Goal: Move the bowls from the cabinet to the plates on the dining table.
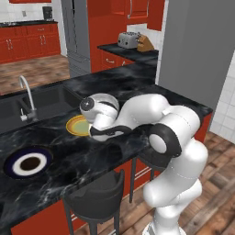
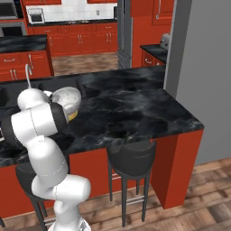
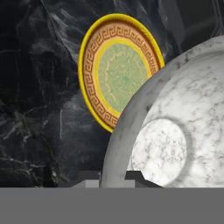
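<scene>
Gripper (image 3: 112, 177) pinched tight on rim of grey speckled bowl (image 3: 175, 127), held over the marble dining table (image 3: 39, 109); yellow-orange plate (image 3: 120, 70) lies just beyond fingers, apparently w/o contact.

Even, soft rendered light, fairly bright; the black marble tabletop (image 1: 114, 87) shows pale sheen. Faint shadows only. All views are low-resolution and slightly soft, without edge distortion.

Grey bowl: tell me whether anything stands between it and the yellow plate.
Nothing visible does. The grey bowl, pinched by the gripper, hangs above the yellow plate, whose face is bare on the dining table.
</scene>
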Robot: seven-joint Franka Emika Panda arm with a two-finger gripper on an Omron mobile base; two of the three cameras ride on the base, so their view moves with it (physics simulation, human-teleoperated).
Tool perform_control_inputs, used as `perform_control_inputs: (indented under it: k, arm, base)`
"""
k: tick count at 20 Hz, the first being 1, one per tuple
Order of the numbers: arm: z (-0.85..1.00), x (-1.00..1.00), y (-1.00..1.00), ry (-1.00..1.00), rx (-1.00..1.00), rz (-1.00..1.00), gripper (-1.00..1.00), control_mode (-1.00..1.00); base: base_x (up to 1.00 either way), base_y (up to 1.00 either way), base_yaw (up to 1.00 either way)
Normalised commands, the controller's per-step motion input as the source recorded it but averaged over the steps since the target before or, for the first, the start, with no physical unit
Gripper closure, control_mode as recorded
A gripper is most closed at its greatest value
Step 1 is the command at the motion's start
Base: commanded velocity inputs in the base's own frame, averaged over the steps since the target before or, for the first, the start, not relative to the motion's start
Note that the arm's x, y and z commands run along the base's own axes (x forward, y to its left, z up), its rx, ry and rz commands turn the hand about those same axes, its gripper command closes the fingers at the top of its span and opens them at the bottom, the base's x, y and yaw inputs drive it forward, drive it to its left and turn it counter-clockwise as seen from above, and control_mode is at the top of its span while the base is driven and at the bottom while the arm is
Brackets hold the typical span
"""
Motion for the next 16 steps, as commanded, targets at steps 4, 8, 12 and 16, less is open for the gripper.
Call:
perform_control_inputs:
  k: [4, 8, 12, 16]
  arm:
    - [-0.04, -0.18, 0.30, 0.01, 0.05, 0.06, 1.00, -1.00]
    - [-0.04, -0.18, 0.29, 0.03, 0.12, 0.05, 1.00, -1.00]
    - [-0.05, -0.02, 0.10, 0.04, 0.11, 0.05, 1.00, -1.00]
    - [0.00, 0.05, 0.00, 0.01, 0.01, 0.03, 1.00, -1.00]
  base:
    - [0.00, 0.00, 0.00]
    - [0.00, 0.00, 0.00]
    - [0.00, 0.00, 0.00]
    - [0.00, 0.00, 0.00]
